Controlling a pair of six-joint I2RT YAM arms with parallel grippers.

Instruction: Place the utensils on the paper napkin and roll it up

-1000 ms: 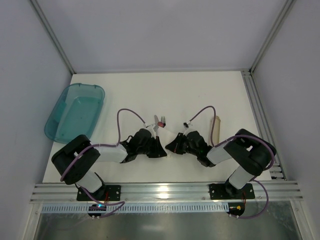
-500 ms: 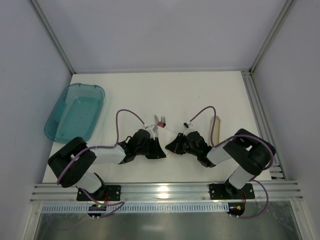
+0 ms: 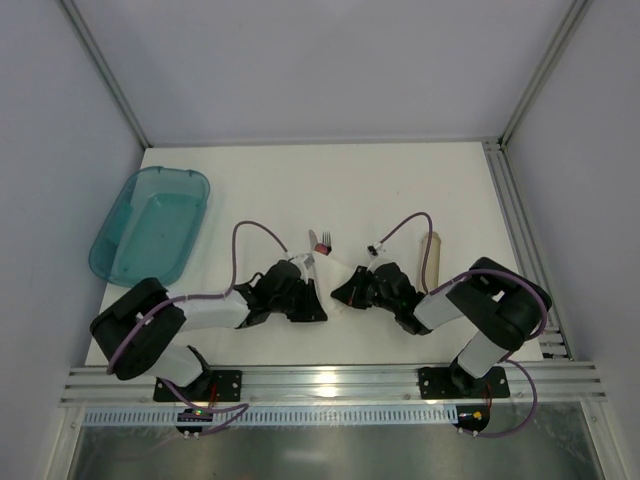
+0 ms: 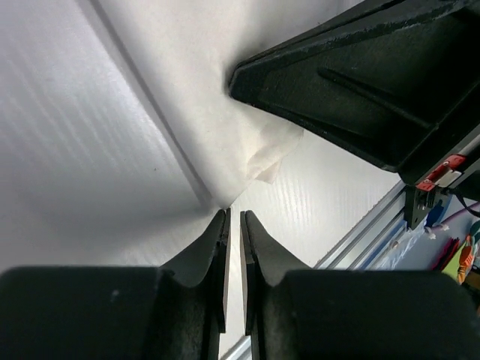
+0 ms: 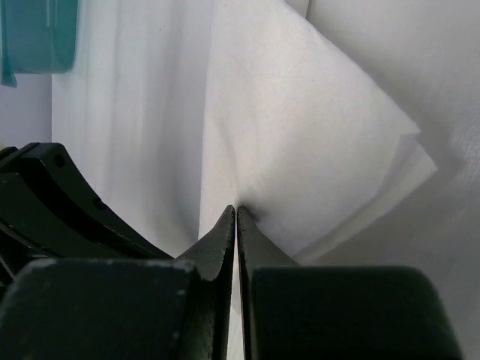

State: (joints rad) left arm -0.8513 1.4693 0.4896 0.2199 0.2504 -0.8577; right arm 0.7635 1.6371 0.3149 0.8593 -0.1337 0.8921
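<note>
The white paper napkin (image 5: 315,127) lies folded in layers on the table. My right gripper (image 5: 236,210) is shut on its near edge and puckers the sheet. In the left wrist view a ridge of the napkin (image 4: 225,142) runs down to my left gripper (image 4: 233,214). Its pads stand a thin slit apart and hold nothing between their tips. From above, the left gripper (image 3: 318,300) and right gripper (image 3: 340,293) meet tip to tip at mid-table. The fork (image 3: 322,243) pokes out just behind them, tines away from me. The knife is partly hidden.
A translucent teal tub (image 3: 150,225) sits at the table's left edge. A tan tube (image 3: 430,255) lies to the right of the right gripper. An aluminium rail (image 3: 330,383) runs along the near edge, in front of both grippers.
The left arm's elbow has slid left and toward the near edge, and its gripper has turned slightly. The right arm and the fork have stayed put.
</note>
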